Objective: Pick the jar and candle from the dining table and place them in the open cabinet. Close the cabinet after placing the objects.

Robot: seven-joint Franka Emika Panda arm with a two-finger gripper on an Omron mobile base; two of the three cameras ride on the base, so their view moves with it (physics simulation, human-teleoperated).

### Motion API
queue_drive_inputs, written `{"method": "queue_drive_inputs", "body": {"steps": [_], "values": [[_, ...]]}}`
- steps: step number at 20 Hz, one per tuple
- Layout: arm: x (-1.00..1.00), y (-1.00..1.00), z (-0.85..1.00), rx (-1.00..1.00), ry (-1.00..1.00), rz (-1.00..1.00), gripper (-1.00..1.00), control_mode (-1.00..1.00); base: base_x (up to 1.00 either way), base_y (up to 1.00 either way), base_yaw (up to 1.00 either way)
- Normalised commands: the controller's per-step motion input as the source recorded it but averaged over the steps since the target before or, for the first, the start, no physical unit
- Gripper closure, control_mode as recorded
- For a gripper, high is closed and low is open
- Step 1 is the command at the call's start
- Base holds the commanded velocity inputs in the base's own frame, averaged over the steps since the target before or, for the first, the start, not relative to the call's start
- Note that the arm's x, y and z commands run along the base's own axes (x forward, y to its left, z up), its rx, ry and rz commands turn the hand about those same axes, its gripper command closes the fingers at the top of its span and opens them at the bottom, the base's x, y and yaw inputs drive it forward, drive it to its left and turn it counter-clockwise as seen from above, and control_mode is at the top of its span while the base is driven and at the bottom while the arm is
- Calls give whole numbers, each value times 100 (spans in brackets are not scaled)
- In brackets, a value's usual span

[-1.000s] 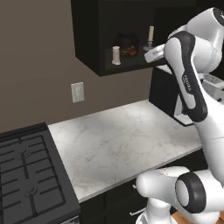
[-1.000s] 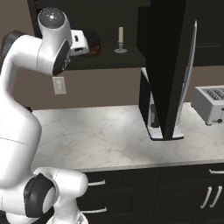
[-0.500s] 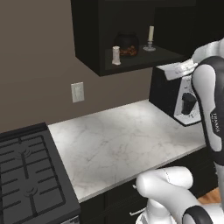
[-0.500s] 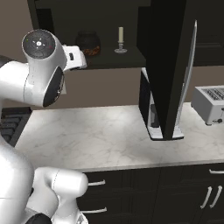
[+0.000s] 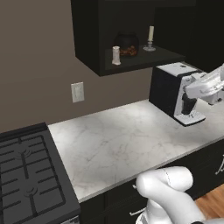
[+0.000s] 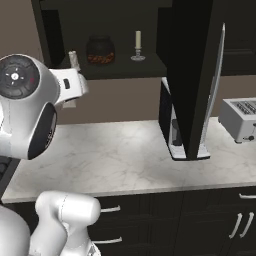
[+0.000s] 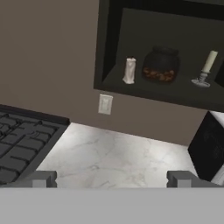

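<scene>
Tool spread wide, empty, well back from jar and candle in cabinet.

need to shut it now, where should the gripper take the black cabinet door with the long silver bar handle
On the long silver bar handle along the free edge of the flat black cabinet door. It runs vertically and stands proud of the panel, so approach from the handle side with the open gripper turned so its fingers straddle the bar.

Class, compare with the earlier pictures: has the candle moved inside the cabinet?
No. The candle stands right of the jar on the cabinet shelf, as before.
</scene>
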Motion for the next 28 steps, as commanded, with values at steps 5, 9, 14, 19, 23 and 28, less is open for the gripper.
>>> {"method": "queue_drive_inputs", "body": {"steps": [5,9,14,19,23,28], "values": [[-78,0,0,0,0,2,-100,-100,0,0,0],[-50,0,0,0,0,3,-100,-100,0,0,0],[-14,0,0,0,0,4,-100,-100,0,0,0],[-21,0,0,0,0,1,-100,-100,0,0,0],[-18,0,0,0,0,0,-100,-100,0,0,0],[-16,-22,0,0,0,0,-100,-100,0,0,0]]}}
